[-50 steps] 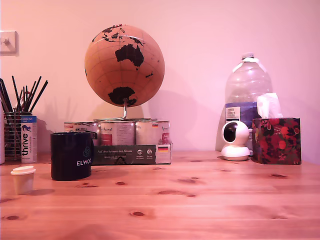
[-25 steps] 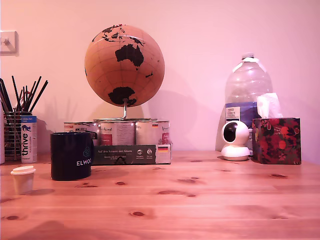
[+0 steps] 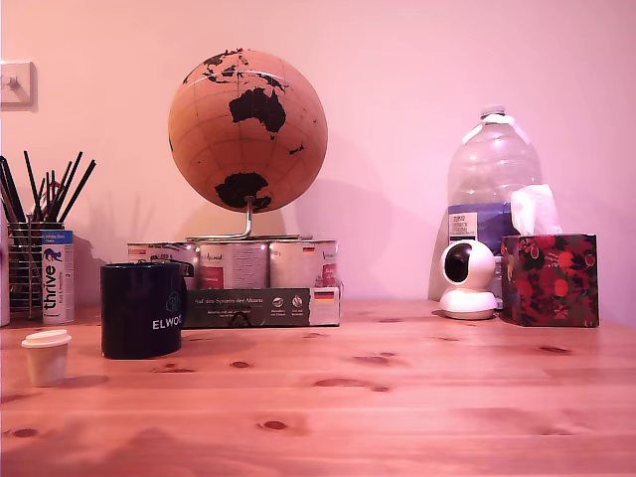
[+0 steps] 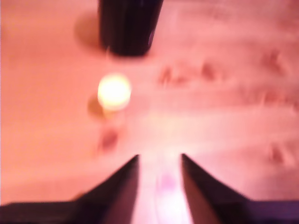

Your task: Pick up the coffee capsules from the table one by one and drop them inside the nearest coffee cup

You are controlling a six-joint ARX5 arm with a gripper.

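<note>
Your capsule [image 3: 46, 356] stands rim-up on the tabletop [image 3: 397, 397] at the exterior view's left, just beside the mug [image 3: 142, 309] and clear of it, so the drop should be short. In the wrist view your fingers [image 4: 130, 186] hang apart and empty above bare wood, capsule [image 4: 114, 92] ahead. Behind: a globe [image 3: 247, 131] on tins, pencil holder [image 3: 25, 268], tissue box [image 3: 550, 279], pink wall.

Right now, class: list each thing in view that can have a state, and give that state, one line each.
coffee capsule: upright on the table, rim up, beside the mug, not touching it.
coffee cup: upright; contents not visible.
tool: open, empty, above bare table.
water bottle: upright, capped.
tissue box: tissue sticking out on top.
pencil holder: upright, holding dark sticks.
</note>
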